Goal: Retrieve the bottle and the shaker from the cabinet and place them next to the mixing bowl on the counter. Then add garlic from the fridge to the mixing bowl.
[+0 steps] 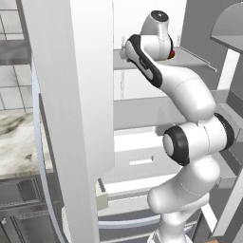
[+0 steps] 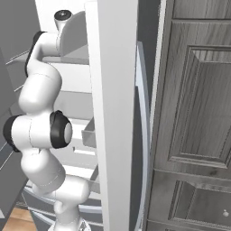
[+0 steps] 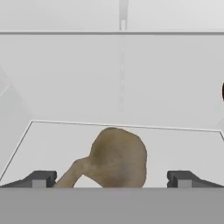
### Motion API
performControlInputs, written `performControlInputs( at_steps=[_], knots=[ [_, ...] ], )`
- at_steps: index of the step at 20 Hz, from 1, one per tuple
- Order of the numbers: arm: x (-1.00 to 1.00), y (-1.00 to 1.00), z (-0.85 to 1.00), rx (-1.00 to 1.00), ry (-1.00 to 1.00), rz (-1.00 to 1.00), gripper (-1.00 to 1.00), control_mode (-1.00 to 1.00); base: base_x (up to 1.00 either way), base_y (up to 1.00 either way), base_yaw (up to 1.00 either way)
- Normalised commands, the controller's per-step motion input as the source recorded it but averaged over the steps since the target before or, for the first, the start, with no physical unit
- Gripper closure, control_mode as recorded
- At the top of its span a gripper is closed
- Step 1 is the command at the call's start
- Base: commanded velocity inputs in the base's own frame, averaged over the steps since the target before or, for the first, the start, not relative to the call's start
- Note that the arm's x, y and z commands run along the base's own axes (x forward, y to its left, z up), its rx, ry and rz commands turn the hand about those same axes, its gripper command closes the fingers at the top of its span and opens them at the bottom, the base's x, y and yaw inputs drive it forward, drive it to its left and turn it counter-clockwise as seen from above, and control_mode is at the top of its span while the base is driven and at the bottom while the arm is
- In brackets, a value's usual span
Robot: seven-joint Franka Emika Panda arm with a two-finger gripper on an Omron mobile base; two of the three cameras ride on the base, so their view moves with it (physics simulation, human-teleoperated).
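Tan-brown bulb: the garlic [image 3: 117, 157] sits on a pale shelf [image 3: 183, 144] inside the fridge [image 1: 71, 95], low in the middle of the hand view, its stem end pointing toward the lower left of that view.

Gripper: the gripper [image 3: 112, 178] has its jaws spread wide — one dark fingertip [image 3: 41, 178] to each side of the garlic, neither touching it, nothing held.

Garlic and fingers: the bulb lies between the two tips, somewhat nearer the left-hand one as the hand view shows it; whether it is level with the tips or just beyond them I cannot tell.

Shelf: flat, whitish, with a thin dark edge line; behind it rises the pale back wall of the fridge, with another shelf edge higher up.

Arm: from the left base view the white arm [image 1: 190, 142] climbs from the lower right and bends leftward, its hand end reaching in at an upper grey shelf [image 1: 190, 59] — the end is hidden behind the arm's own wrist.

Right base view: the same arm [image 2: 40, 131] rises at the left, reaching toward the fridge interior beside a white door edge [image 2: 115, 113].

Surroundings: white marble counter [image 1: 16, 142] with brown-grey veining at the far left of the left base view; dark grey panelled cabinet doors [image 2: 194, 113] at the right of the right base view.
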Motion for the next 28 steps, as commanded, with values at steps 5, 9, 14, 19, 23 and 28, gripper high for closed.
performControlInputs(
  at_steps=[5,9,14,19,23,28],
  knots=[
    [0.08,0.0,0.0,0.0,0.0,0.0,-1.0,-1.0,0.0,0.0,0.0],
    [0.03,0.0,0.0,0.0,0.0,0.0,-1.0,-1.0,0.0,0.0,0.0],
    [0.06,0.0,0.0,0.0,0.0,0.0,-1.0,-1.0,0.0,0.0,0.0],
    [0.02,0.0,0.0,0.0,0.0,0.0,-1.0,-1.0,0.0,0.0,0.0],
    [0.0,0.0,0.0,0.0,0.0,0.0,-1.0,-1.0,0.0,0.0,0.0],
    [0.0,0.0,0.0,0.0,0.0,0.0,1.0,-1.0,0.0,0.0,0.0]
  ],
)
